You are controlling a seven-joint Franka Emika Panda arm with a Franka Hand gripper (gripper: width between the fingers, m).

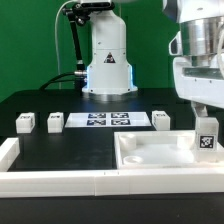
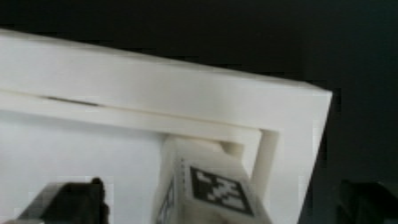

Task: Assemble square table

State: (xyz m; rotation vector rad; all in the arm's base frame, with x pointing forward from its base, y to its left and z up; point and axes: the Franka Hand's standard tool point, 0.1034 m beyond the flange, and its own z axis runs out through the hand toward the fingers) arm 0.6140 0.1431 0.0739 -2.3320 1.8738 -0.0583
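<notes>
The square table's white panel (image 1: 160, 152) lies rim-up at the exterior view's right, its corner filling the wrist view (image 2: 160, 90). One tagged white leg (image 1: 206, 135) stands upright in the panel's right corner. My gripper (image 1: 203, 108) hangs just above that leg, open. In the wrist view the leg (image 2: 214, 185) sits between my gripper's (image 2: 217, 208) dark fingers (image 2: 71, 202), with a gap on each side. Three more legs rest on the black table: two (image 1: 26, 122) (image 1: 55, 122) at the left and one (image 1: 161, 119) behind the panel.
The marker board (image 1: 105, 120) lies flat in the middle, in front of the robot's base (image 1: 108, 70). A long white U-shaped rail (image 1: 60, 182) runs along the front edge and up both sides.
</notes>
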